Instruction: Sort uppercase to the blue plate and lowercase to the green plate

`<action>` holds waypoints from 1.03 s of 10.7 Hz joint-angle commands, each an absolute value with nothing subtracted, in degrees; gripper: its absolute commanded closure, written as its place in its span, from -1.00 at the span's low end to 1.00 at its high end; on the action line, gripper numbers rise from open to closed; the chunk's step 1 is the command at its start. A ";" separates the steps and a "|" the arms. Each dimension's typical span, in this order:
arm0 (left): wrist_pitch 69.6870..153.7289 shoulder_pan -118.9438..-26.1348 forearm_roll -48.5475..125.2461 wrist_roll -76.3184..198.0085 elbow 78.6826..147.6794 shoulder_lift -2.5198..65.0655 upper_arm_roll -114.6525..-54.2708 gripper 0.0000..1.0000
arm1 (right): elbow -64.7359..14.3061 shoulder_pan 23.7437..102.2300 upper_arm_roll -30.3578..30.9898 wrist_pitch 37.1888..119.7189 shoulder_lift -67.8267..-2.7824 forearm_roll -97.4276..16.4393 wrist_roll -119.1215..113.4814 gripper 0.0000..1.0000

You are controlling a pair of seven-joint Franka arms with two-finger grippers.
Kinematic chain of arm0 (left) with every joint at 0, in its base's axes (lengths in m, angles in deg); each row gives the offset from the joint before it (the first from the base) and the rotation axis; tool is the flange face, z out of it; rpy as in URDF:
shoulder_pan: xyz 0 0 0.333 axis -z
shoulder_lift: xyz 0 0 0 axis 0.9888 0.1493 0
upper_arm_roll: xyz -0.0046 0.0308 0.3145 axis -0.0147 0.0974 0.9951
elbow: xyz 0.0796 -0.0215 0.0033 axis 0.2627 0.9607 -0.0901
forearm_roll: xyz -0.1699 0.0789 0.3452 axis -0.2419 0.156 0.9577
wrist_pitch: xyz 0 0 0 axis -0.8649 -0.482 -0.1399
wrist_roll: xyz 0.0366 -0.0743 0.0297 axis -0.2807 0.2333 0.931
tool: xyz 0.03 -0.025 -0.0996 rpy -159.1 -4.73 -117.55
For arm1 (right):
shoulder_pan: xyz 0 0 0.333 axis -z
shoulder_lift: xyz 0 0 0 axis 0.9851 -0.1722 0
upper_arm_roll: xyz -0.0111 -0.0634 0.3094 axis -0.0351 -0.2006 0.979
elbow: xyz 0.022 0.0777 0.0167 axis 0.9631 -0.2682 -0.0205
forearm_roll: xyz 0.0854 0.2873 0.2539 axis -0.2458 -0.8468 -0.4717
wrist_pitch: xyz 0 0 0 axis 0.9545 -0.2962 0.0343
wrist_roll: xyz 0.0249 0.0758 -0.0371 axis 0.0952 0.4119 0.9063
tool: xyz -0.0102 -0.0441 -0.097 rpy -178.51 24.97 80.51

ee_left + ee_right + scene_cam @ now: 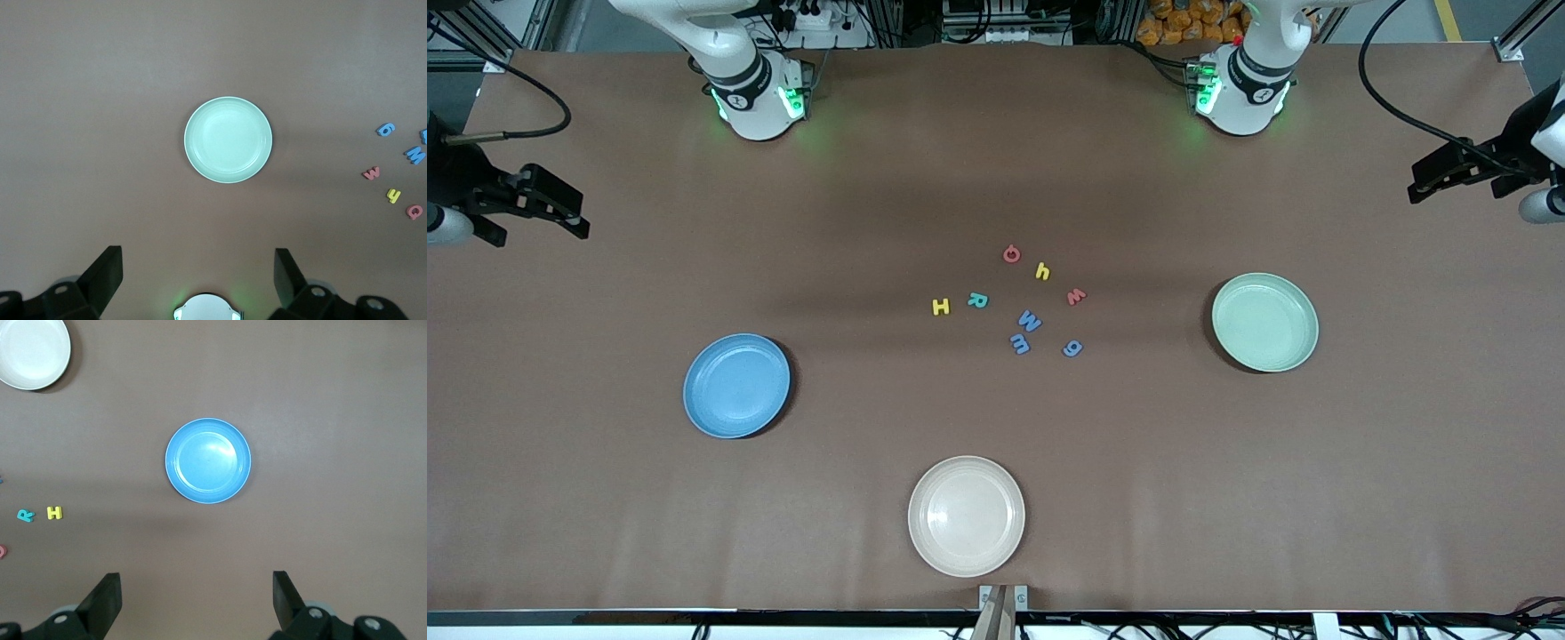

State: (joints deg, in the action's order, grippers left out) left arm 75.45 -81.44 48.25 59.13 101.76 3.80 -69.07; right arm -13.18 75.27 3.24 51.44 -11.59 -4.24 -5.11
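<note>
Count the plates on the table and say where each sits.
3. The blue plate lies toward the right arm's end, the green plate toward the left arm's end, and the cream plate sits between them, nearest the front camera. None looks hidden.

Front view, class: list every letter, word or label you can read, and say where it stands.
"G" red letter, on the table
"h" yellow letter
"w" red letter
"H" yellow letter
"R" teal letter
"M" blue letter
"m" blue letter
"g" blue letter
No print is readable on the plates or arms.
</note>
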 commanded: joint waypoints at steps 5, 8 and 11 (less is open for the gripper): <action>75.41 -81.85 47.52 58.78 102.77 2.75 -69.30 -1.00 | -14.08 74.37 2.60 49.76 -10.26 -4.97 -4.69 -1.00; 75.14 -81.59 48.04 59.14 102.77 2.84 -70.61 -1.00 | -14.26 74.20 2.69 49.23 -10.43 -5.05 -4.86 -1.00; 74.88 -81.59 48.13 61.51 102.85 2.93 -70.71 -1.00 | -14.26 74.11 3.13 46.34 -10.52 -4.97 -4.78 -1.00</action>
State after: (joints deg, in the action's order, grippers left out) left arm 75.44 -81.31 48.25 60.39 102.27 3.81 -70.51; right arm -13.20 74.51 3.24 47.41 -11.56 -4.31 -5.11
